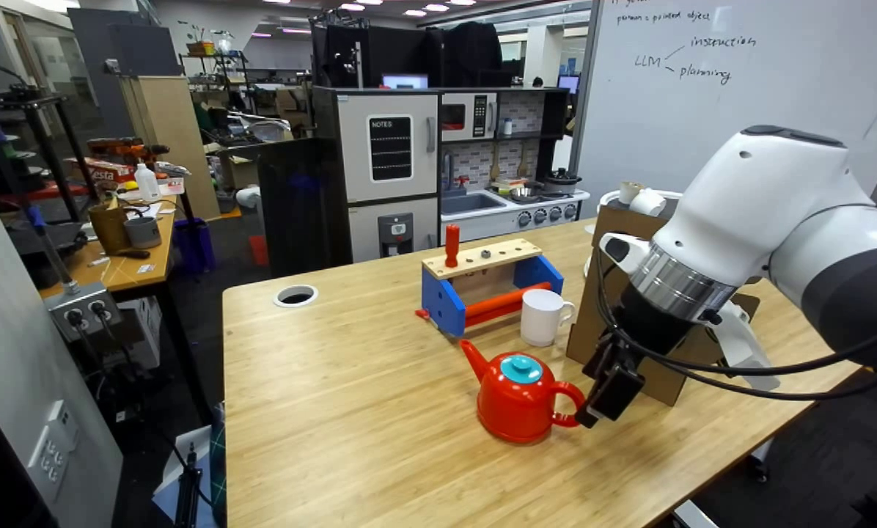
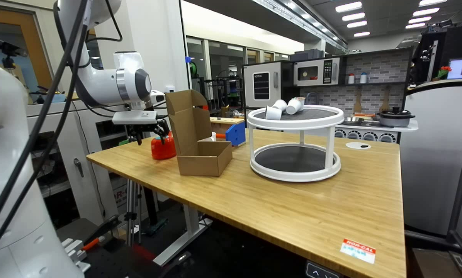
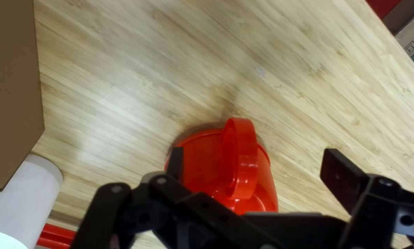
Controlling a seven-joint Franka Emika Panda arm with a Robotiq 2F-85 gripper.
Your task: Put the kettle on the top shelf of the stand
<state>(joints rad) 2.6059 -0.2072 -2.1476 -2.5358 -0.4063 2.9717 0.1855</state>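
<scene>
Gripper point(image 3: 255, 164) wide, empty; red kettle point(image 1: 515, 403) just beside, handle point(image 3: 245, 159) at mouth of jaws; shallow pinch could let it swing, clip cardboard box point(image 2: 186, 131) alongside

- We look at a pale wooden table point(image 2: 285, 204) with a white-rimmed round hole point(image 1: 295, 295) in it.
- On it we see a glossy red, round-bodied kettle point(image 1: 519, 407), upright.
- Near the kettle stands a white cylindrical mug point(image 1: 540, 317), just beside a blue, red and pale-wood toy rack point(image 1: 504, 303).
- We see an open brown cardboard box point(image 2: 198, 165) standing between the kettle and a round, two-tiered, dark-shelved white stand point(image 2: 297, 124).
- Near an edge, we note a red-and-white rectangular label point(image 2: 357, 251) and, well apart, a flat white disc point(image 2: 357, 145).
</scene>
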